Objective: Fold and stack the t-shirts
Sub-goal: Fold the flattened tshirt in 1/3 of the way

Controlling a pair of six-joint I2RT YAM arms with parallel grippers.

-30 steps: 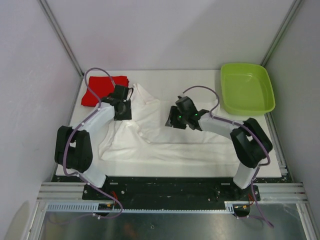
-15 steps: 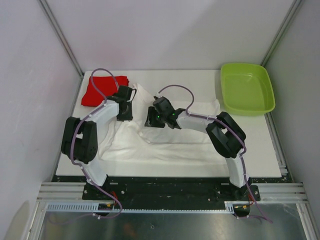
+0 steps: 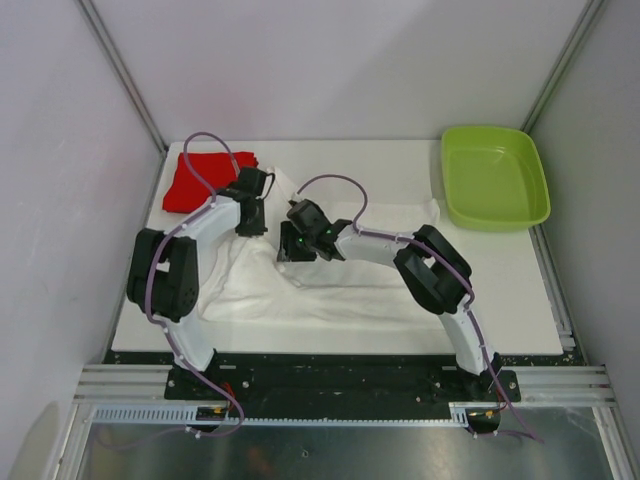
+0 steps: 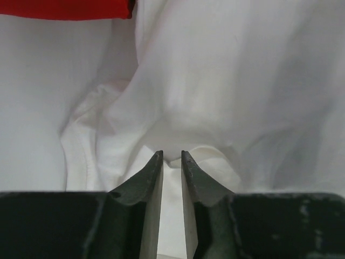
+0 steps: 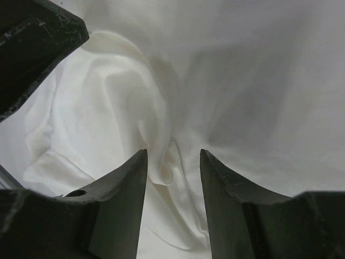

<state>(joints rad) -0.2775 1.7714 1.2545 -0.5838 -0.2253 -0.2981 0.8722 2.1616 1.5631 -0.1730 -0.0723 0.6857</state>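
From above, the white t-shirt [image 3: 340,285] lies rumpled on the counter [image 3: 520,300], with the red t-shirt [image 3: 205,180] just beyond its far-left corner. The left gripper [image 3: 252,226] and right gripper [image 3: 290,248] crowd its left part, probably to lift an edge for folding.

Left wrist: the fingers [image 4: 148,181] stand nearly closed around a ridge of that shirt; whether they pinch it I cannot tell.

Right wrist: the fingers [image 5: 121,189] stand open, straddling a fold.

White t-shirt [image 3: 350,290] looks soft matt cloth, tray [image 3: 494,180] smooth plastic.
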